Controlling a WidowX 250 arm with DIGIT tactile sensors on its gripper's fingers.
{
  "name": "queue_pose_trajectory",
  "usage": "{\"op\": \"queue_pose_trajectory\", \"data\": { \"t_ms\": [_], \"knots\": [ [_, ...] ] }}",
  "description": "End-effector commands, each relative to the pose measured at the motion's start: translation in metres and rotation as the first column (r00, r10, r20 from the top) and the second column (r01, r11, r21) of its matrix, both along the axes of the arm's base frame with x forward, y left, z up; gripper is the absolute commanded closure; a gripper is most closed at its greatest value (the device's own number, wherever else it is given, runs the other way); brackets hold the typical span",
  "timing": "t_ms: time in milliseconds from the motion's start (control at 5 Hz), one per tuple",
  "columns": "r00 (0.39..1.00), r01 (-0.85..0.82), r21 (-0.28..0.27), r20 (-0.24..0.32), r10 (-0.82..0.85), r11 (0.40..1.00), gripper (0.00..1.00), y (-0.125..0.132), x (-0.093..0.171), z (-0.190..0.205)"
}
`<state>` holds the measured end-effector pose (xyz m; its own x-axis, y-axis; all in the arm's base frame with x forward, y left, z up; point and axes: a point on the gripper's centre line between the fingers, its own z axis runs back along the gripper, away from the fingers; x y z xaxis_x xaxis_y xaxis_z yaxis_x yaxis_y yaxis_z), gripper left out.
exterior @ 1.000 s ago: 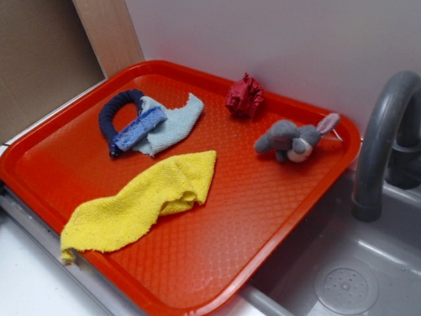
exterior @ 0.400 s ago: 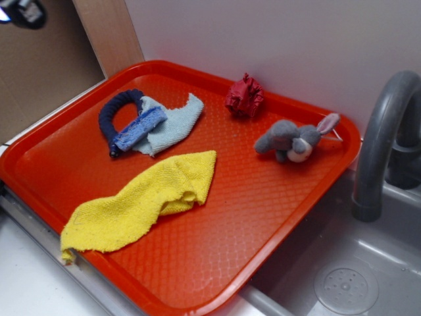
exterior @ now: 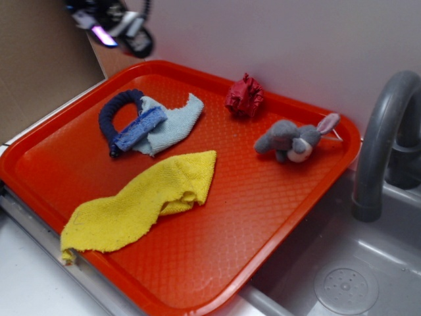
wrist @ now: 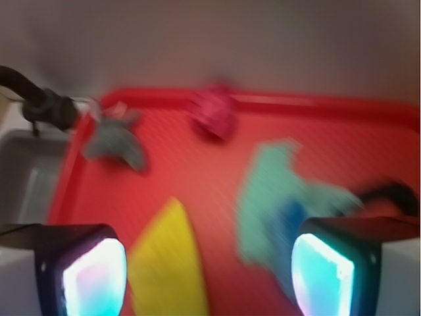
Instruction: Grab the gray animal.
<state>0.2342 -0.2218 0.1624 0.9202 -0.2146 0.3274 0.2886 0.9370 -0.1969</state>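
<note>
Exterior looks down obliquely across the tray (exterior: 263, 217); blurred wrist view shares it.

- Plain white wall (exterior: 276, 39) behind, evenly lit, no shadows to speak of.
- Light wood post (exterior: 108, 49) at upper left w/ brown board (exterior: 39, 66) beside it.
- Gray sink (exterior: 348, 263) at lower right, round drain (exterior: 345, 288) in basin.
- Gray faucet (exterior: 381, 138) arches up at right edge.
- White counter (exterior: 26, 283) at lower left.
</note>
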Motion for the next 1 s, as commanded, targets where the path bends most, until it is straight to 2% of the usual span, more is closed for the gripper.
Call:
{"op": "queue_pose_trajectory", "data": {
  "t_ms": [0,200,400,600,800],
  "knots": [
    [0.991,0.133,-0.066,-0.017,-0.134,0.989,0.00,-0.093,0.019,-0.017],
    [0.989,0.127,-0.035,-0.075,-0.130,0.991,0.00,-0.117,0.028,-0.034],
    [0.992,0.075,0.091,-0.111,-0.065,0.993,0.00,-0.128,0.040,-0.045],
    [0.992,0.013,0.181,-0.125,0.010,0.983,0.00,-0.126,0.049,-0.048],
    [0.987,0.051,0.213,-0.163,-0.016,0.976,0.00,-0.129,0.055,-0.060]
  ]
}}
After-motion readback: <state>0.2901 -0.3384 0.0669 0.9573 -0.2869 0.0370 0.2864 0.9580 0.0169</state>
